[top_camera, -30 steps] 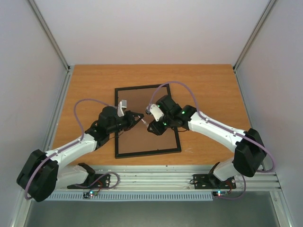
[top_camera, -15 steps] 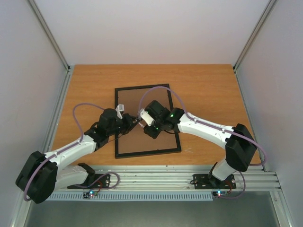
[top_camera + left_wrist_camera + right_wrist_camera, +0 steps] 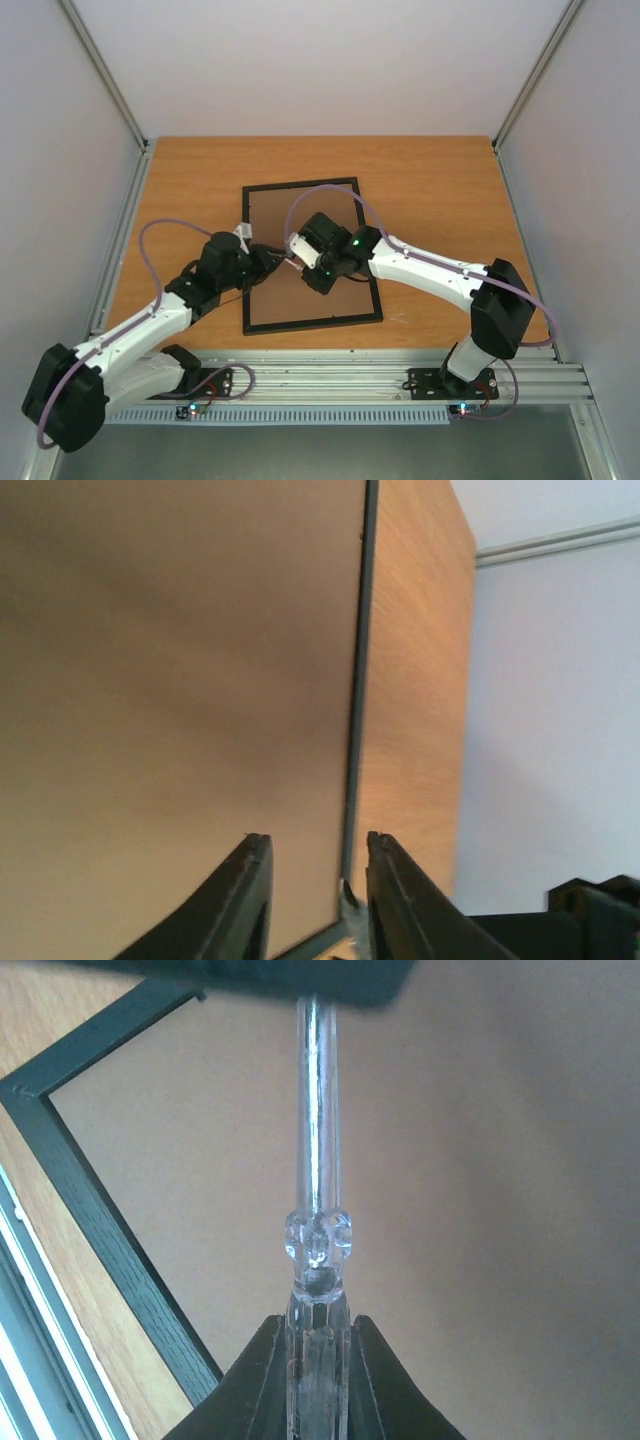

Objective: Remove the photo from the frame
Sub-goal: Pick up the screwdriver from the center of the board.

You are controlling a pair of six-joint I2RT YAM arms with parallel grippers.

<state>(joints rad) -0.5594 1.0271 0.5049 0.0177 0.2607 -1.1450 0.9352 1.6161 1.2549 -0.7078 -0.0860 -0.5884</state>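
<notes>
At left-centre the left pincer (image 3: 314,845) hangs slightly parted over the frame (image 3: 300,300), which lies brown back up in the middle of the desk (image 3: 430,190), and just right of it the right pincer (image 3: 316,1322) is clenched on a clear rod (image 3: 315,1110).

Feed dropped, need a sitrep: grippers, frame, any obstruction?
Left gripper slightly open above frame. Right gripper shut on clear plastic rod. Frame face down, backing board on, photo unseen.
</notes>
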